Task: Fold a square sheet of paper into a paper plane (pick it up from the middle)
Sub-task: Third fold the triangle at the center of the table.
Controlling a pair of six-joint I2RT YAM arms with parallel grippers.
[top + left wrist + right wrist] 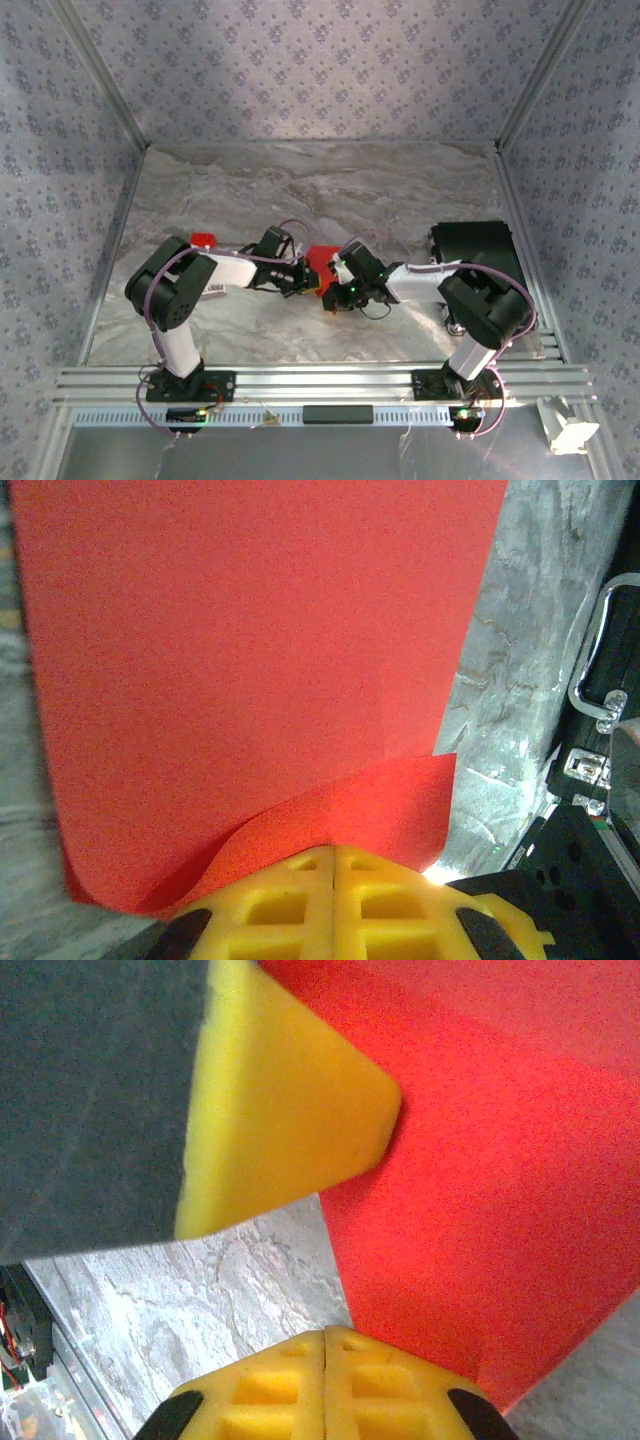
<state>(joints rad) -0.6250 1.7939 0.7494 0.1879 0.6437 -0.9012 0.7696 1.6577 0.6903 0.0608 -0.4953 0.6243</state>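
Standing at the near rail, I see the two arms reach inward from their bases and meet over the middle of the marble tabletop. The left gripper has its yellow fingers clenched flat against each other, their tips at the near edge of the red sheet. A loose flap of the sheet curls over those tips, and I cannot tell whether any paper is nipped between them. The right gripper is clenched the same way, its tips at the line where red meets marble. Whether it pinches paper I cannot tell either. One left finger shows large in the right wrist view, its rounded tip against the red.

The sheet sits between the two grippers at the centre of the tabletop, much of it covered from above by the wrists. Seen from the left wrist, it stretches away from the fingers. Its two side edges run lengthwise away from them, leaning slightly, and the far end is cut off by the picture's edge. No pointed nose shows, and the near left corner is curled round.

Farther back, a small red piece lies by the left arm's elbow, well apart from the sheet. A black case with a metal handle sits on the right side. Patterned walls close the far end.
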